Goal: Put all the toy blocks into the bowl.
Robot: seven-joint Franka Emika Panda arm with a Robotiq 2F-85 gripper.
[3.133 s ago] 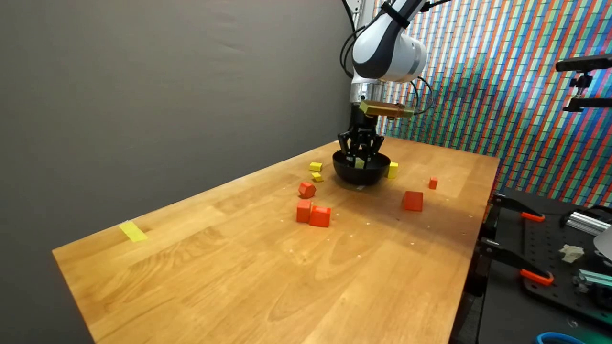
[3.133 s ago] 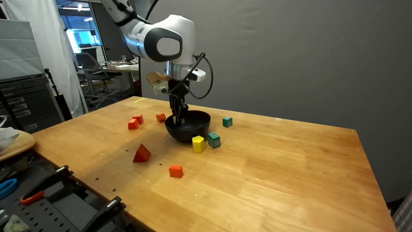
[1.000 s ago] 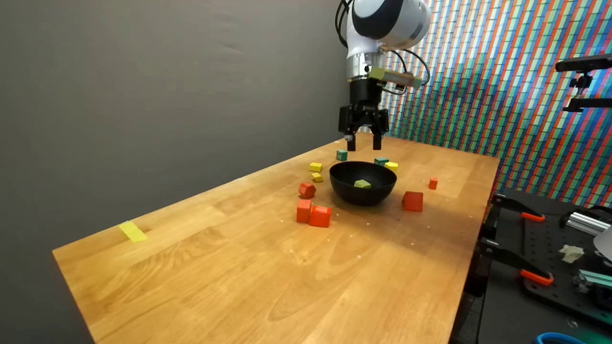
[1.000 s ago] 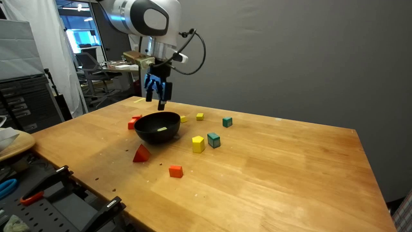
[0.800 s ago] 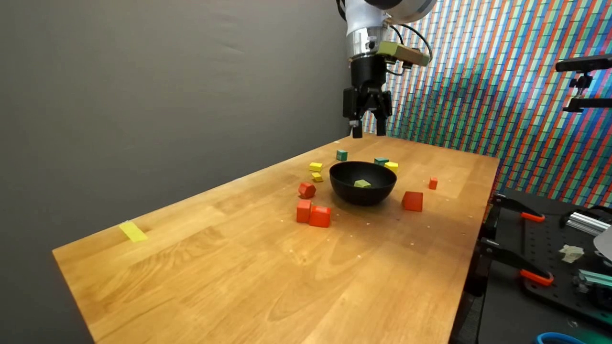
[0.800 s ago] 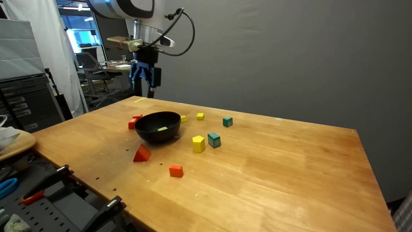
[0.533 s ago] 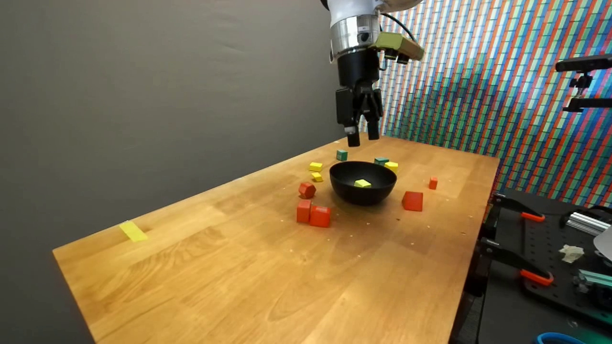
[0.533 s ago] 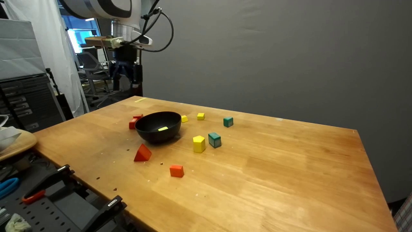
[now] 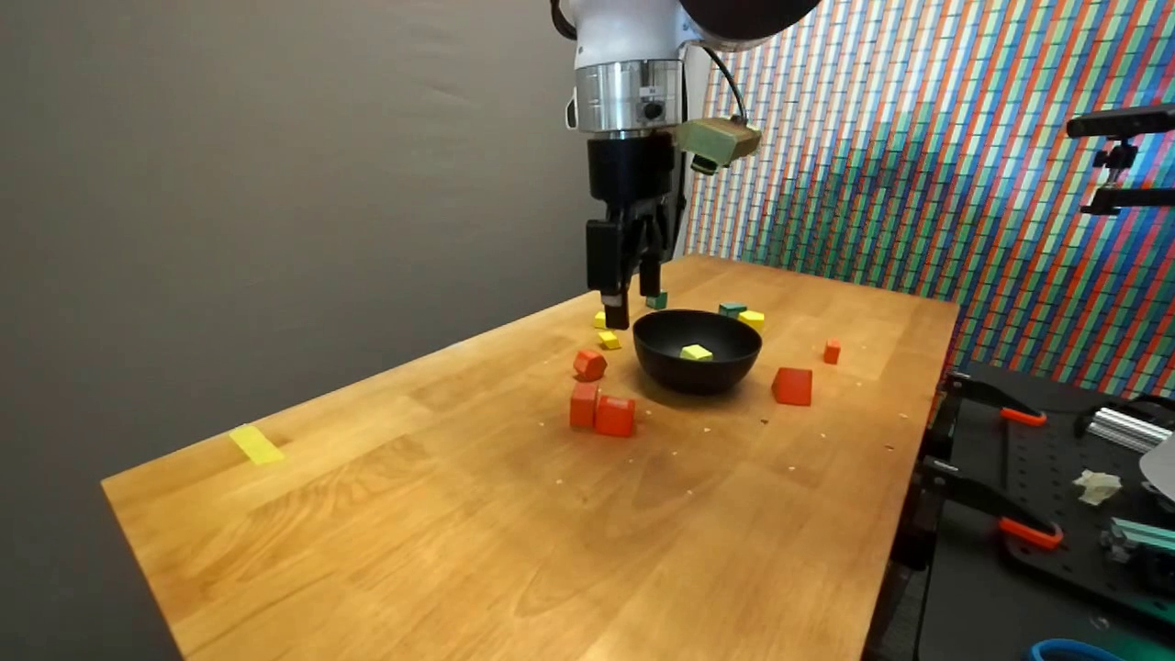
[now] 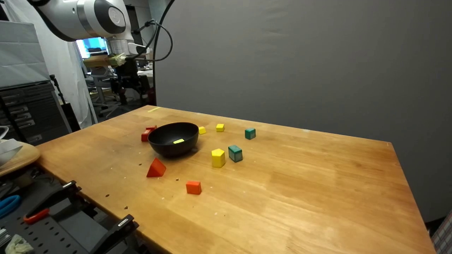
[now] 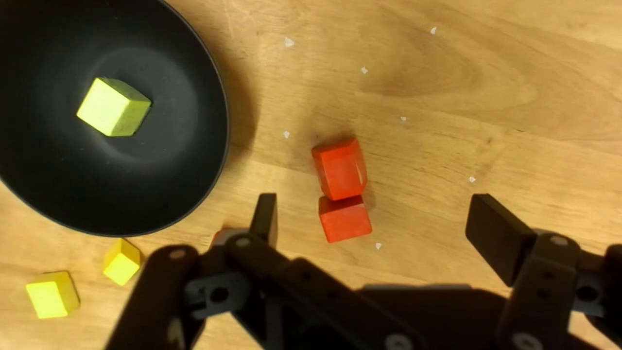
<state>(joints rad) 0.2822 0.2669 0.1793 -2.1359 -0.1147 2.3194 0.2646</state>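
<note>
My gripper (image 11: 376, 214) is open and empty, held above the table. Below, between its fingers in the wrist view, lie two touching red blocks (image 11: 345, 221). A third red block (image 9: 589, 365) is mostly hidden by a finger in the wrist view. The black bowl (image 9: 695, 375) stands beside them with one yellow block (image 11: 112, 107) inside. Two small yellow blocks (image 11: 121, 262) lie near the bowl's rim. Farther off, in an exterior view, sit a red wedge-like block (image 10: 156, 168), an orange block (image 10: 193, 187) and a yellow five-sided block (image 10: 218, 158).
Two green blocks (image 10: 235, 153) (image 10: 250, 133) rest on the wooden table (image 10: 300, 197). A flat yellow strip (image 9: 256, 444) lies near the table's edge by the grey wall. Black clamps with orange tips (image 9: 1030, 532) are along one side, below table height.
The gripper has let go of the yellow block in the bowl, risen, and moved over to the paired red blocks. The bowl has shifted along the table toward those blocks since the earliest frames.
</note>
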